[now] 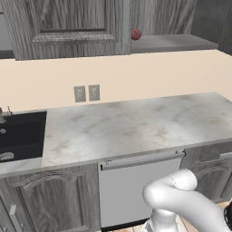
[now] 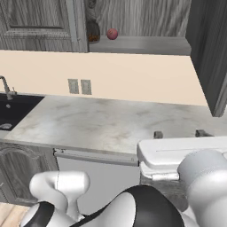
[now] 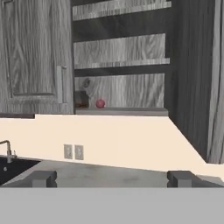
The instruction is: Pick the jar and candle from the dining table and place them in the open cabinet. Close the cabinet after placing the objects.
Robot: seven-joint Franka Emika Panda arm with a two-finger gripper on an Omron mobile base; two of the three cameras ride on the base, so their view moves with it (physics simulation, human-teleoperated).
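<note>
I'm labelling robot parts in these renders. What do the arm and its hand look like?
The arm is made of glossy white, rounded, tube-like segments with a black joint band between them. A flat white block sits at its wrist. The hand ends in two small, dark grey, blocky finger tips. No cables or markings are visible.

a small red ball [image 1: 136,34] sits at the top centre of the left base view. below it, two wall outlets [image 1: 86,93] mark the cream backsplash. a marble countertop [image 1: 136,124] spans the middle, with a black sink [image 1: 20,135] at left and a dishwasher front [image 1: 131,190] beneath.
</note>
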